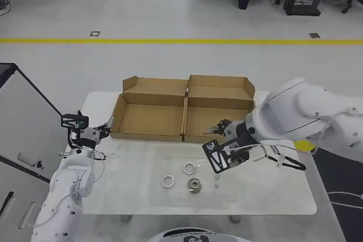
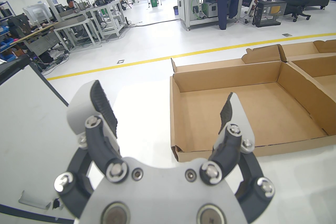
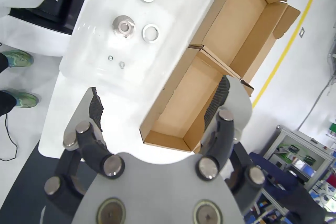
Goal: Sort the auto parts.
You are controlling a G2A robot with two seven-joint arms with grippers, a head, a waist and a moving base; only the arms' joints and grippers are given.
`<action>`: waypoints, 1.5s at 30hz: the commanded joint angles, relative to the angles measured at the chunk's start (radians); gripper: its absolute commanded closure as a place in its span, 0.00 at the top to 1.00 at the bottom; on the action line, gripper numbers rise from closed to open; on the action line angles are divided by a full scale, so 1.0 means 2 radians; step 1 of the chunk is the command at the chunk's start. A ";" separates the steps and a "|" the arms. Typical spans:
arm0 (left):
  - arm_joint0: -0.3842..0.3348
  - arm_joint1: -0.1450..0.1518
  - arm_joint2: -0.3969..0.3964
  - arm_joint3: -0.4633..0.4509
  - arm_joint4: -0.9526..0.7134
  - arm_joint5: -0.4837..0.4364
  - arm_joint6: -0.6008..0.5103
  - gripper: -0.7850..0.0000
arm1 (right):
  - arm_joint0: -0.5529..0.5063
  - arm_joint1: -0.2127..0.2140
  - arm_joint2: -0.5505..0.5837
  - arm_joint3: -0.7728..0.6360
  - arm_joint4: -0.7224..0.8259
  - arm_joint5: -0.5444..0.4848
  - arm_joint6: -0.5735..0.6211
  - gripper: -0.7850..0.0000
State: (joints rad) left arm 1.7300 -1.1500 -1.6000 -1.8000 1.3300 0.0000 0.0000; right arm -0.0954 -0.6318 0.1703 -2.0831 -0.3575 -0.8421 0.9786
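White table (image 1: 272,193), lab floor behind. Left box (image 1: 150,118) + right box (image 1: 212,118) at far side, both empty. Parts loose on robot side of boxes: two rings (image 1: 167,181), round hub (image 1: 195,185), tiny nut (image 3: 110,58) + bolt (image 3: 121,65) close together. Right gripper (image 3: 158,86) spread, holding nothing, approx over right box front wall. Left gripper (image 2: 162,93) spread, empty, by left box corner. You watch: nut/bolt prob slip from pads or roll; flat rings may skid when pinched; low pass could clip box wall, shove box.
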 commanded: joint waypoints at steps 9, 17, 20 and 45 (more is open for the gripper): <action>0.000 0.000 0.000 0.000 0.000 0.000 0.000 1.00 | -0.056 -0.055 0.000 0.015 0.006 0.089 0.090 1.00; 0.000 0.000 0.000 0.000 0.000 0.000 0.000 1.00 | -0.074 -0.075 0.000 0.030 0.000 0.121 0.122 1.00; 0.000 0.000 0.000 0.000 0.000 0.000 0.000 1.00 | -0.079 -0.079 0.000 0.027 -0.002 0.136 0.137 1.00; 0.000 0.000 0.000 0.000 0.000 0.000 0.000 1.00 | -0.085 -0.082 0.000 0.015 0.007 0.165 0.165 1.00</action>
State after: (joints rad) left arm 1.7300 -1.1500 -1.6000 -1.8000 1.3300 0.0000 0.0000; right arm -0.2657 -0.7952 0.1700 -2.0533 -0.3439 -0.5118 1.3095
